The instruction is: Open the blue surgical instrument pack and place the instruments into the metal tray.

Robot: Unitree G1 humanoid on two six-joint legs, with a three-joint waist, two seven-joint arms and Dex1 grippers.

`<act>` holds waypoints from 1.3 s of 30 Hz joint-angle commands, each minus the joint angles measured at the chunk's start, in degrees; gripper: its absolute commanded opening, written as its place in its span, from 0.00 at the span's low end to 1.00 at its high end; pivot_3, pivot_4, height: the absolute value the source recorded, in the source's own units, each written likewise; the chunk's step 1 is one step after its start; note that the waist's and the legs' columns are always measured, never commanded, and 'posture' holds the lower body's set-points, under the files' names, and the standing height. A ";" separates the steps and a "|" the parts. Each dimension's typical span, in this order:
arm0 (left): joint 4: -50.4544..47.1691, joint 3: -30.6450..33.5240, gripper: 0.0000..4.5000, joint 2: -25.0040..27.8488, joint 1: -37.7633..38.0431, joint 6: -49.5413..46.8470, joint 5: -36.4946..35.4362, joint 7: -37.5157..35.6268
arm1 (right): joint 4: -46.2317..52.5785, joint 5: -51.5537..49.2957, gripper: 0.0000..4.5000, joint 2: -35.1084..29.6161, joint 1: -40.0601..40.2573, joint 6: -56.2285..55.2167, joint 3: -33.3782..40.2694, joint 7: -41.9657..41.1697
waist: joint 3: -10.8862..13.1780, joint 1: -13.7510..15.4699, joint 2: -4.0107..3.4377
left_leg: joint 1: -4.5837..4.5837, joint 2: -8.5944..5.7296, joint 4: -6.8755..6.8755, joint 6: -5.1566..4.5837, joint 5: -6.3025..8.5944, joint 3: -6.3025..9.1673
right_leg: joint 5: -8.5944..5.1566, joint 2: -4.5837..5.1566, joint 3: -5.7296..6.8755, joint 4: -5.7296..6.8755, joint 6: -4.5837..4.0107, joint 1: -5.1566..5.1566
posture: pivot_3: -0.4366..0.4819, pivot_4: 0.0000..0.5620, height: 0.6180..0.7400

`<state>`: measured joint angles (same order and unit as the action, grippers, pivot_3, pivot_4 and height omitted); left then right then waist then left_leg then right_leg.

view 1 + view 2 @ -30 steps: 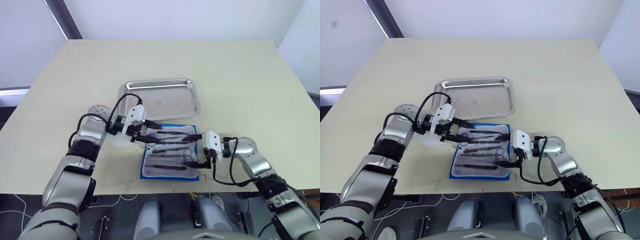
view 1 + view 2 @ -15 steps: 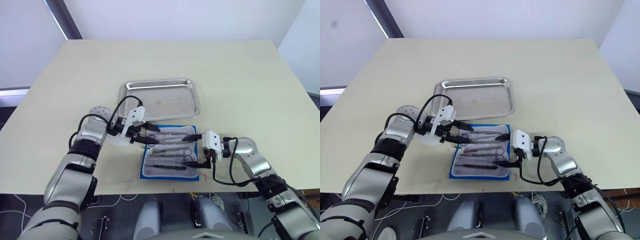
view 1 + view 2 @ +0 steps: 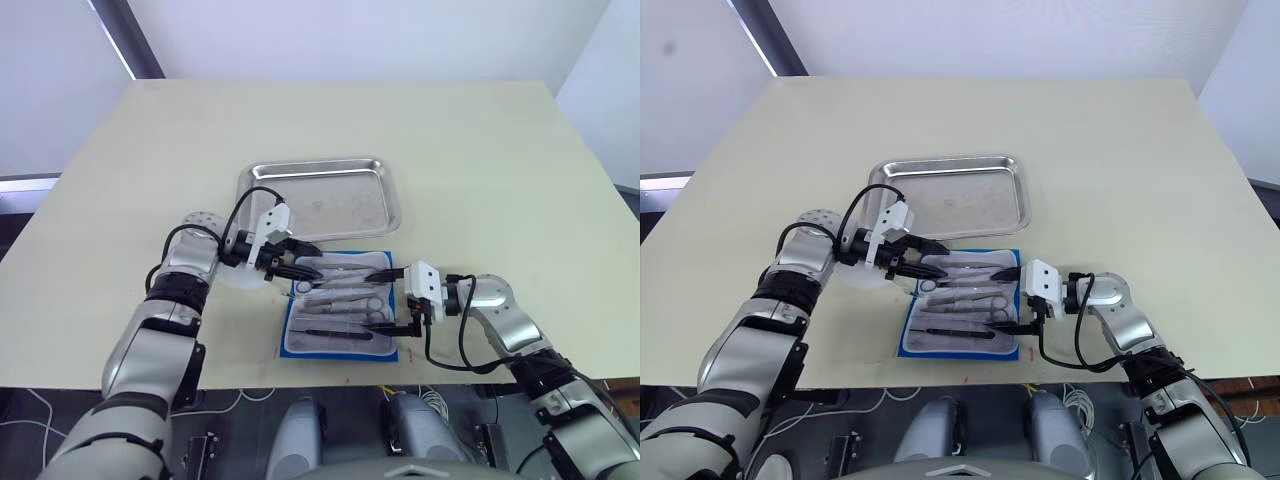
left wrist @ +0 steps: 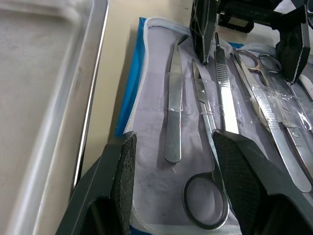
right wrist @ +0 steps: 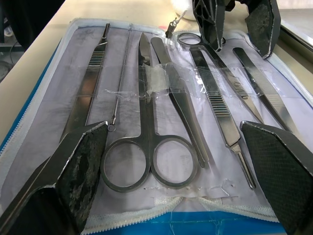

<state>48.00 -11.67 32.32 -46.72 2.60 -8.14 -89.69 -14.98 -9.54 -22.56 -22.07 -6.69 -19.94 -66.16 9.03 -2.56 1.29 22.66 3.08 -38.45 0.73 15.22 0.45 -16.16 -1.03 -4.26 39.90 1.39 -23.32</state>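
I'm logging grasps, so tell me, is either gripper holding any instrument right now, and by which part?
Nothing is held. The left gripper and right gripper are both open, poised over the instruments lying in the opened blue surgical instrument pack.

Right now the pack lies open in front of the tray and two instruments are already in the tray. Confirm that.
Not quite. The metal tray holds nothing, as the left eye view shows. The instruments all lie on the lining of the blue surgical instrument pack, which does lie open in front of the tray.
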 commanded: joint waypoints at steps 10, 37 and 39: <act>0.68 0.52 0.21 0.14 -0.35 1.44 1.18 -0.61 | -3.80 4.65 1.00 -0.71 1.92 1.22 -1.75 2.36 | 0.00 0.00 0.00 | 0.00 0.00 0.00 0.00 0.00 0.00 | 0.00 0.00 0.00 0.00 0.00 0.00 | 0.48 0.27 1.00; -3.50 -1.20 0.02 0.50 0.78 6.16 6.05 0.11 | -4.06 5.82 1.00 -1.55 2.04 2.42 -3.51 0.90 | -0.17 0.03 -0.01 | -0.02 0.00 0.00 0.00 0.00 0.00 | 0.00 0.00 0.00 -0.01 0.00 0.03 | 0.48 0.27 1.00; -4.42 -1.33 0.02 0.74 0.47 5.74 6.34 0.12 | -4.28 5.89 1.00 -1.70 1.91 2.66 -3.74 0.70 | -0.17 0.03 -0.01 | -0.02 0.00 0.00 0.00 0.00 0.01 | 0.00 0.00 0.00 -0.01 0.00 0.03 | 0.48 0.27 1.00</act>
<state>45.68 -12.12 32.15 -46.31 8.81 -2.46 -88.69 -14.89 -9.37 -22.75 -22.14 -6.51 -20.35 -65.91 8.86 -2.53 1.28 22.64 3.08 -38.45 0.73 15.22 0.45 -16.16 -1.03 -4.26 39.90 1.39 -23.28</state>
